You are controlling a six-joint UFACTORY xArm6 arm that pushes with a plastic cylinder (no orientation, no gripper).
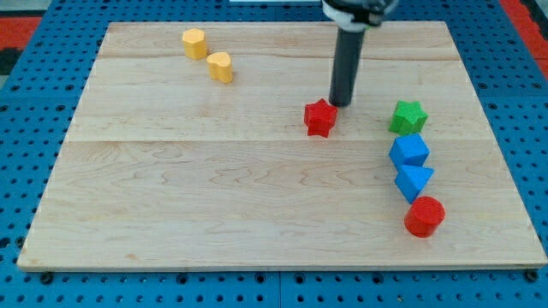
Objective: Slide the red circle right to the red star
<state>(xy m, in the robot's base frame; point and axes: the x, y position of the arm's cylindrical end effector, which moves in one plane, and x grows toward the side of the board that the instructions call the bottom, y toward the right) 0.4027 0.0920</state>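
my tip [341, 103] stood just beside the red star [320, 117], at its upper right; the rod carried no jaws to stand apart or together. the red circle [425, 216] lay well apart near the bench [214, 197] lower right, touching the blue triangle [413, 181].

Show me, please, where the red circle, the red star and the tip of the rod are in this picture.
red circle [425, 216]: camera view, on its top face.
red star [320, 117]: camera view, on its top centre.
my tip [341, 104]: camera view, the rod's very end, just up-right of the star.
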